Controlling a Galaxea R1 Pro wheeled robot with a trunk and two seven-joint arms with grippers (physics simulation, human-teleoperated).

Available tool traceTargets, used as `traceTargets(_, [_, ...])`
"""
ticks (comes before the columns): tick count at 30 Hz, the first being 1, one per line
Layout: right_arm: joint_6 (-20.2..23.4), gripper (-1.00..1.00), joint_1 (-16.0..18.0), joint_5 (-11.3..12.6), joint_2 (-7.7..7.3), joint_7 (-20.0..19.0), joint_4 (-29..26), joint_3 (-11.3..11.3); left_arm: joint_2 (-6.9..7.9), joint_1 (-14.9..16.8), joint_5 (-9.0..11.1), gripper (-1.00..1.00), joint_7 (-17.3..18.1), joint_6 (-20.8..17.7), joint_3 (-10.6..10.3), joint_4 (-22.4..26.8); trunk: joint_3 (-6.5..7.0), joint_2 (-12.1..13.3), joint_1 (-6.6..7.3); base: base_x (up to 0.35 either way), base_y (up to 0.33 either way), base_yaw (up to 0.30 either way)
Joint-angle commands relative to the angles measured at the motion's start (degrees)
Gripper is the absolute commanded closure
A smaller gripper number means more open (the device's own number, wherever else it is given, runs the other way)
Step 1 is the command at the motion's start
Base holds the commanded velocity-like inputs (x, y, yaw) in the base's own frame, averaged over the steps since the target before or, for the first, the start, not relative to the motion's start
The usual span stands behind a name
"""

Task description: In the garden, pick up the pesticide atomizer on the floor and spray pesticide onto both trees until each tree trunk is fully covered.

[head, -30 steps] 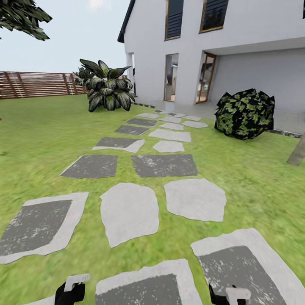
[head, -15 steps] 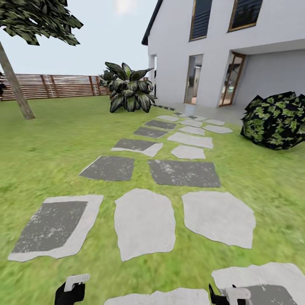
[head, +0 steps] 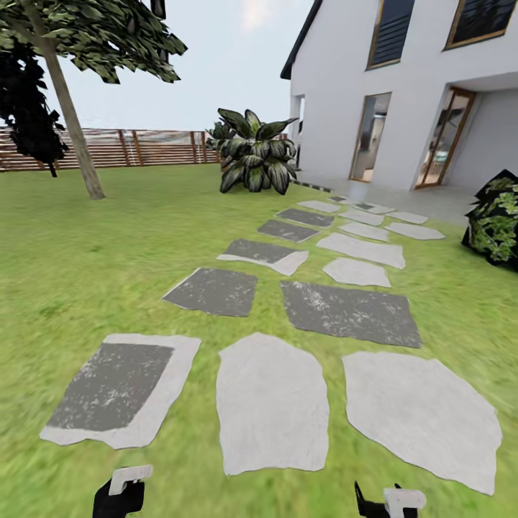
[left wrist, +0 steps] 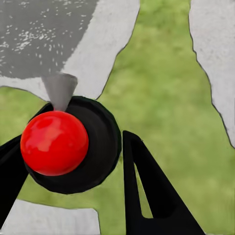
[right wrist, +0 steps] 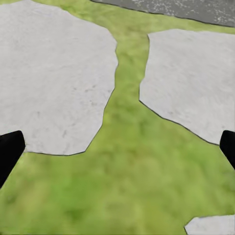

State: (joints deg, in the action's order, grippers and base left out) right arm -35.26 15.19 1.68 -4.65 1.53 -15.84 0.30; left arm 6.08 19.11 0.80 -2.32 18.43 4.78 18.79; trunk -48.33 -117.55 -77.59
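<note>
One tree trunk (head: 72, 122) has swung into view at far left as the camera pans left; atomizer held in the left tool. Right tool (right wrist: 117, 152) spread open; left tool (left wrist: 73, 161) holding the atomizer, over stepping stones (head: 272, 403).

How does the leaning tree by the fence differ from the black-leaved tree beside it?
The leaning tree has a thick, bare grey-beige trunk and green leaf clusters high up; the black-leaved tree has a thin dark stem and near-black foliage hanging low. The first tilts and rises out of the picture; the second is shorter. Both stand on grass before the fence.
</note>
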Motion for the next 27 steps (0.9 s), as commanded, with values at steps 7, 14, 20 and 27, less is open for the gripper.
traceTargets(7, [-0.2,-1.0,0.0,0.2,-0.01,0.1,0.0,0.1,-0.02,0.1,0.1,1.0,0.0,0.2,0.1,-0.1,0.2,0.0,-0.03,0.336,0.0,0.276])
traceTargets(14, [-0.2,-1.0,0.0,0.2,-0.01,0.1,0.0,0.1,-0.02,0.1,0.1,1.0,0.0,0.2,0.1,-0.1,0.46,0.0,-0.03,0.336,0.0,0.276])
traceTargets(20, [-0.2,-1.0,0.0,0.2,-0.01,0.1,0.0,0.1,-0.02,0.1,0.1,1.0,0.0,0.2,0.1,-0.1,0.68,0.0,-0.03,0.336,0.0,0.276])
traceTargets(27, [-0.2,-1.0,0.0,0.1,-0.01,0.1,0.0,0.1,0.0,0.1,0.1,1.0,0.0,0.2,0.1,-0.1,0.93,0.0,-0.03,0.336,0.0,0.276])
